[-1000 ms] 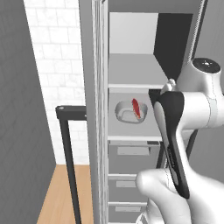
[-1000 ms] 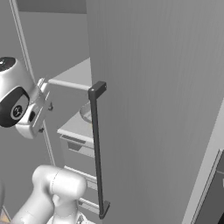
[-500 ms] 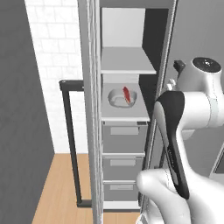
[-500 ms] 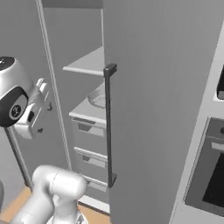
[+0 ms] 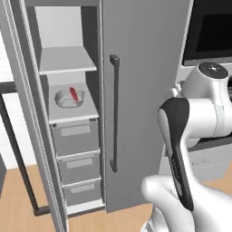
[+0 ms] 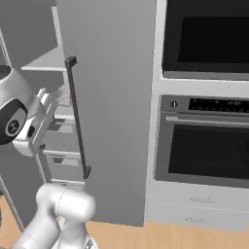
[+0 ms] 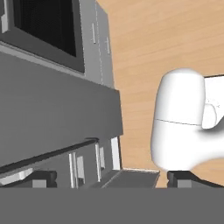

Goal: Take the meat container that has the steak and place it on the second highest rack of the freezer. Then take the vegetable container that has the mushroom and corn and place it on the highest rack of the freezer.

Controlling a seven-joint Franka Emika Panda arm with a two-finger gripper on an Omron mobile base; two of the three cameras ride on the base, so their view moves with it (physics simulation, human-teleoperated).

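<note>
While the arm sits folded up close to the base, this is how it all lies, near to far:

gripper (image 7: pixel 112 178): jaws wide apart, nothing between them; in the hand view the two dark tips poke up at the bottom, well apart, looking down at the wood floor (image 7: pixel 144 39) and the foot of the cabinets.
arm (image 5: pixel 190 136): white, bent in the lower right of the left base view; it isn't touching the freezer.
door (image 5: pixel 140 90): closed grey panel right of the open bay, with a long dark upright handle (image 5: pixel 114 113) near its left edge.
open door (image 5: pixel 27 113): swung out at the far left, seen edge on.
drawers (image 5: pixel 74 138): three grey ones stacked in the lower part of the open bay.
meat container (image 5: pixel 69 97): pale round bowl with a red bit of steak in it, resting on the rack just above the drawers, inside the freezer.
top rack (image 5: pixel 67 60): bare grey shelf one level above the container.
oven (image 6: pixel 204 146): built into the wall right of the freezer, dark glass front, with a second dark window above it.
</note>
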